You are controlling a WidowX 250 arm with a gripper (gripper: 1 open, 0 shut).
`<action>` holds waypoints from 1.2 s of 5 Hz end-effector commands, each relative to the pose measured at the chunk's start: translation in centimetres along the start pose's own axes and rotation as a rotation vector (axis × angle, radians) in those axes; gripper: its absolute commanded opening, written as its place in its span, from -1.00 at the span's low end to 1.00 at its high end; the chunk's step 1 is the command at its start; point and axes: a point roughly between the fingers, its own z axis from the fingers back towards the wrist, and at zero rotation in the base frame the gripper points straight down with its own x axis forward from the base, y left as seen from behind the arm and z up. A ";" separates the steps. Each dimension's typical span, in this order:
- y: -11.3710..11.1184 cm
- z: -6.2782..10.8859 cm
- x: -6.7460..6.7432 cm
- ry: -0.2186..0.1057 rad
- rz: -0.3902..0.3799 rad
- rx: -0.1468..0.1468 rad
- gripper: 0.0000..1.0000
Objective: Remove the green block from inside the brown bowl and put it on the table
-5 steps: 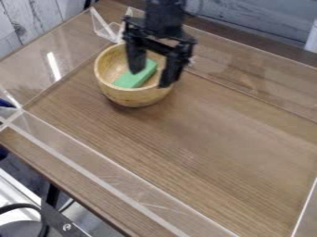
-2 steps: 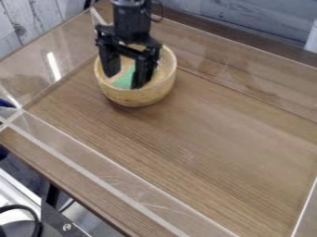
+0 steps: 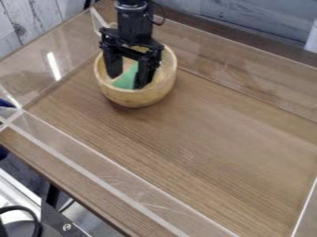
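- Wood-grain brown table (image 3: pixel 198 148) is filling most of the view, its surface smooth and faintly glossy, catching pale reflections near the far left corner
- Clear plastic walls (image 3: pixel 74 153) are standing along the table's edges, thin and transparent, showing mostly as bright lines and glare
- Whitish plank boards (image 3: pixel 31 23) are showing in the background at the upper left, beyond the plastic
- No brand, label or writing is showing legibly anywhere
- Brown bowl (image 3: pixel 139 93) is sitting on the table toward the far left part, round, thick-walled, light tan wood with a paler smooth inside
- Green block (image 3: pixel 124 81) is lying inside the bowl, a flat bright green bar, plain and matte, partly hidden behind the dark fingers
- Gripper (image 3: pixel 130 68) is hanging over the bowl, black and angular, pointing straight down with its two fingers (image 3: pixel 113 63) spread wide apart and gripping nothing
- Both fingertips are reaching down past the bowl's rim into its hollow, with the green block lying between and just below them
- Whether the fingertips are touching the block is not clear at this size
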 end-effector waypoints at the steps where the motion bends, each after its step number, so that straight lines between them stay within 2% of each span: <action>1: 0.7 0.8 1.2 -0.051 0.004 0.016 1.00; 6: 0.9 -0.8 2.6 -0.051 0.002 0.006 1.00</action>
